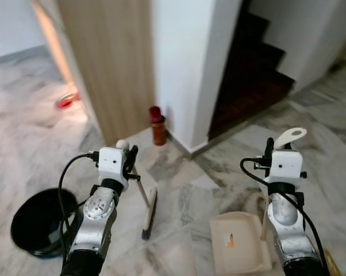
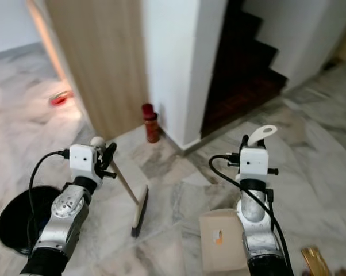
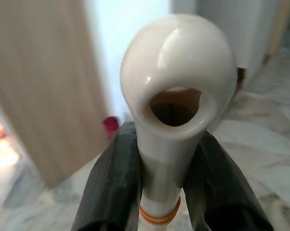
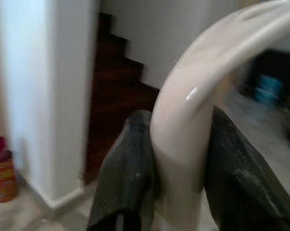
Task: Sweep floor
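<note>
Now left hand point(image 3: 159, 192) clasping broom point(image 1: 147, 210) handle, right hand point(image 4: 178, 192) clasping dustpan point(image 1: 236, 241) handle

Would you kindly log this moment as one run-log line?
left gripper: shut on broom | right gripper: shut on dustpan | black bin: beside left arm

Grey-veined marble floor point(image 1: 179, 201) spreads across the scene. Near left, a black bin point(image 1: 38, 224) sits on it. Near centre, the broom's head point(image 1: 150, 213) touches the tiles; near right, the cream dustpan point(image 1: 237, 241) rests flat. Farther off, a red-capped can point(image 1: 157, 126) stands at the white wall's foot, and a blurred red object point(image 1: 66, 102) lies far left.
</note>
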### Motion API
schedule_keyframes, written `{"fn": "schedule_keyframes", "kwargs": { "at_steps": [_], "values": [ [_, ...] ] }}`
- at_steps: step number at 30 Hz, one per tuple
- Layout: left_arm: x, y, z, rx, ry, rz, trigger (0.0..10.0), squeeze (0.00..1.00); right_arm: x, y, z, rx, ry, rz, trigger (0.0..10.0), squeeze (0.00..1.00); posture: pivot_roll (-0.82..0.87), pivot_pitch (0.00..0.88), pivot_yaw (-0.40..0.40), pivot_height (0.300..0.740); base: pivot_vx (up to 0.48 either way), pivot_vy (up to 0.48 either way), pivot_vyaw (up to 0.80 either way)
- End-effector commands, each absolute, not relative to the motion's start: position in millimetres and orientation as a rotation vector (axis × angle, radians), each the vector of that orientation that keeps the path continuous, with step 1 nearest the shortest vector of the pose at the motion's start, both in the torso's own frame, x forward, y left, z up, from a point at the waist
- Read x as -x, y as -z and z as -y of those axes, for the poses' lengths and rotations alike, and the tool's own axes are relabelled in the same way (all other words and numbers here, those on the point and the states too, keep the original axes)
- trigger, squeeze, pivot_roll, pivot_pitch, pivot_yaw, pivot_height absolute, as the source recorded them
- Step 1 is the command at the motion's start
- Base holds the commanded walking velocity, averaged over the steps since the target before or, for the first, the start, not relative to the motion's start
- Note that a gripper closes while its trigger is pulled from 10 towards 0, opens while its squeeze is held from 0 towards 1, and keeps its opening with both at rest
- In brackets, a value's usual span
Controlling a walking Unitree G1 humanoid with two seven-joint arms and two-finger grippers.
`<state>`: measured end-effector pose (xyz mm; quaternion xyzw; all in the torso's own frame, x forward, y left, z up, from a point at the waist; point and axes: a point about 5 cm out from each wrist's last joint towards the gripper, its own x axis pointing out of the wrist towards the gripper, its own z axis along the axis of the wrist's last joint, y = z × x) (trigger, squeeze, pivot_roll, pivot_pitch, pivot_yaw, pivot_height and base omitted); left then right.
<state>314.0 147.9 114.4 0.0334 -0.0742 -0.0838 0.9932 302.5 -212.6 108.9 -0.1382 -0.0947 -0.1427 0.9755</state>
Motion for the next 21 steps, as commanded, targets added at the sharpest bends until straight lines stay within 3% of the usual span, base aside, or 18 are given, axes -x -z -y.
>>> {"fn": "schedule_keyframes", "kwargs": {
  "at_steps": [1,11,21],
  "values": [
    [-316.6,-123.1,-151.5,-0.064,0.161,0.191,10.0,0.0,-304.7,-115.1,208.7,0.268,0.281,0.227,10.0,0.0,0.0,0.047,0.046,0.74,0.0,0.0,-0.79],
    [-316.1,-122.4,-149.7,-0.061,0.176,0.189,10.0,0.0,-302.3,-112.3,219.9,0.111,0.373,0.211,10.0,0.0,-0.01,0.032,0.056,0.74,0.0,0.0,-0.79],
    [-316.9,-123.9,-150.8,-0.057,0.179,0.192,10.0,0.0,-300.4,-117.1,222.8,0.108,0.403,0.248,10.0,0.0,-0.01,0.047,0.057,0.74,0.0,0.0,-0.79]
  ]
}}
